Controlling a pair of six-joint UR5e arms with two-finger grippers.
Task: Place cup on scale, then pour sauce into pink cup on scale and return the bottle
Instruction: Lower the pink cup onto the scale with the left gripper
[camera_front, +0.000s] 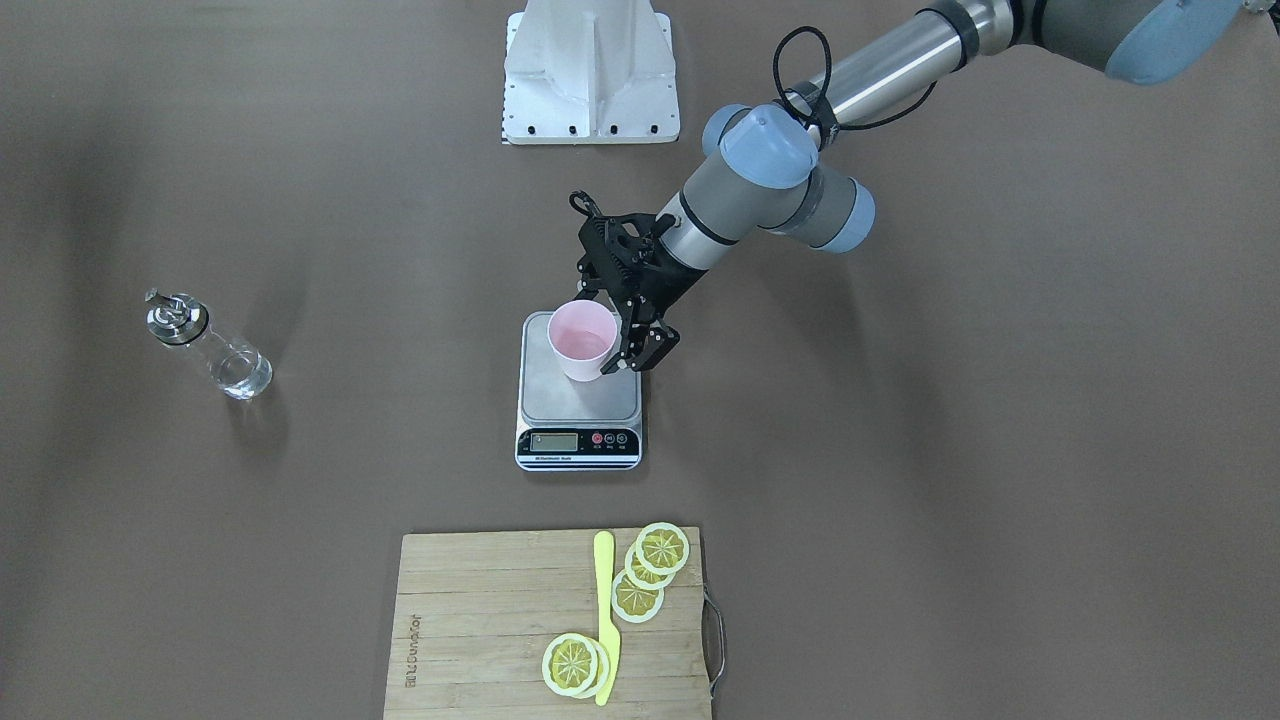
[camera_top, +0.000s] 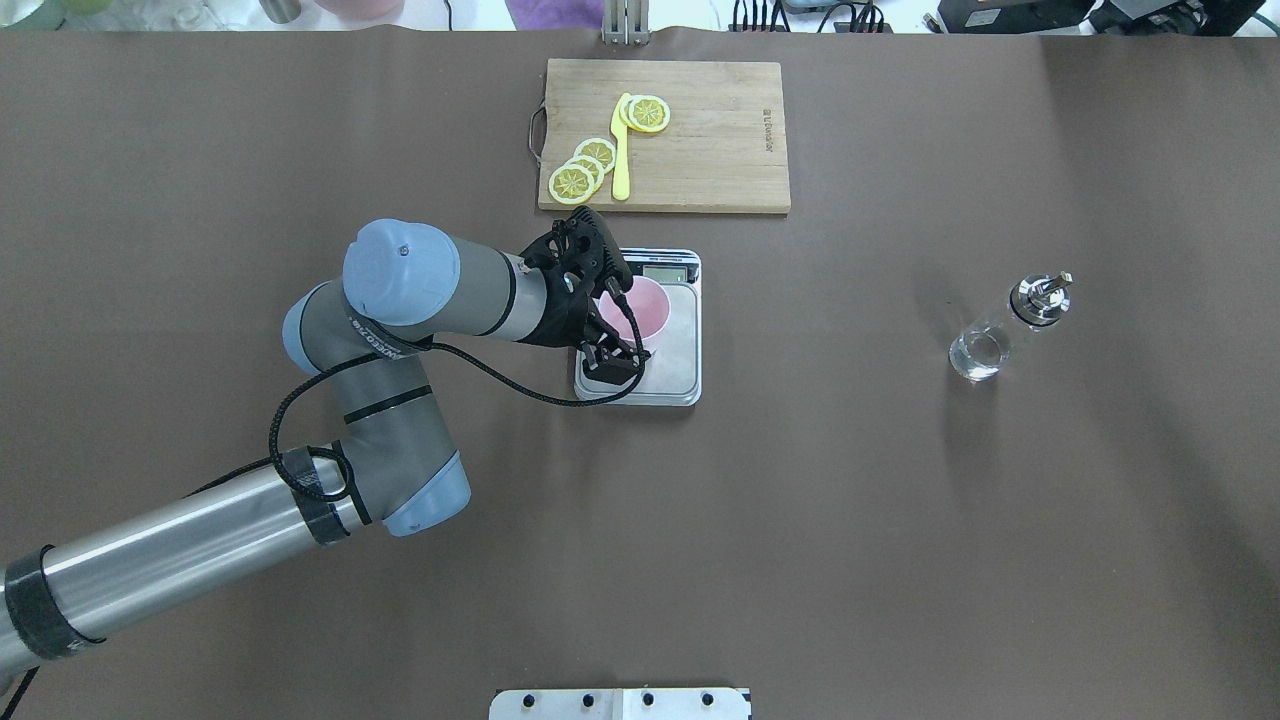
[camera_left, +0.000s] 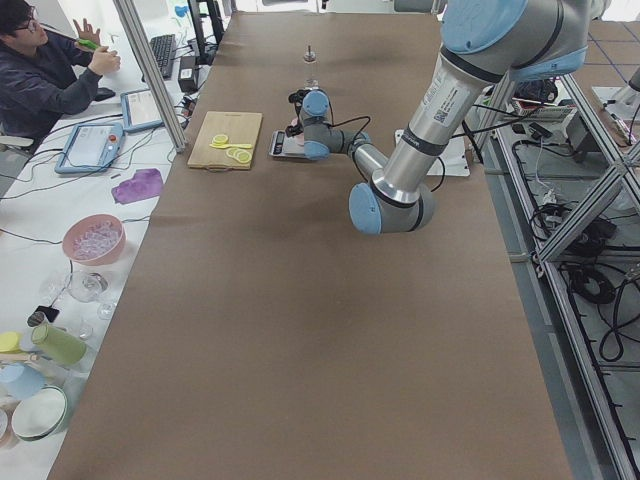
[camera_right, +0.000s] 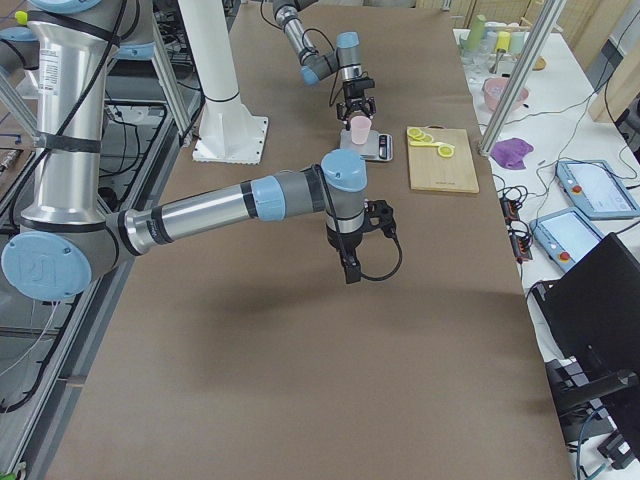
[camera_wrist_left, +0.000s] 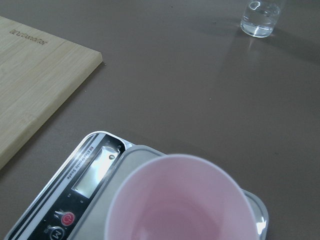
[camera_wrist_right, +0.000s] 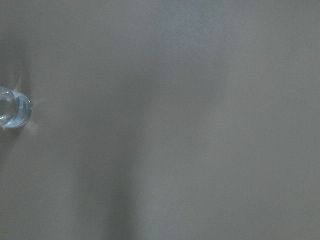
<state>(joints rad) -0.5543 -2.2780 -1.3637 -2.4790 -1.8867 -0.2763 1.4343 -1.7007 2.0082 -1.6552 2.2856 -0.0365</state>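
Observation:
My left gripper is opening around the pale pink cup, with one finger on each side of it. The cup is upright over the steel platform of the scale. I cannot tell whether the cup's base touches the platform. The left wrist view shows the cup's open rim above the scale. The glass bottle with a metal cap stands apart on the table on my right side. Its base shows in the right wrist view. My right gripper hangs over bare table; it is open.
A wooden cutting board with lemon slices and a yellow knife lies just beyond the scale. The white robot base plate is on the near side. An operator sits beyond the table's far edge.

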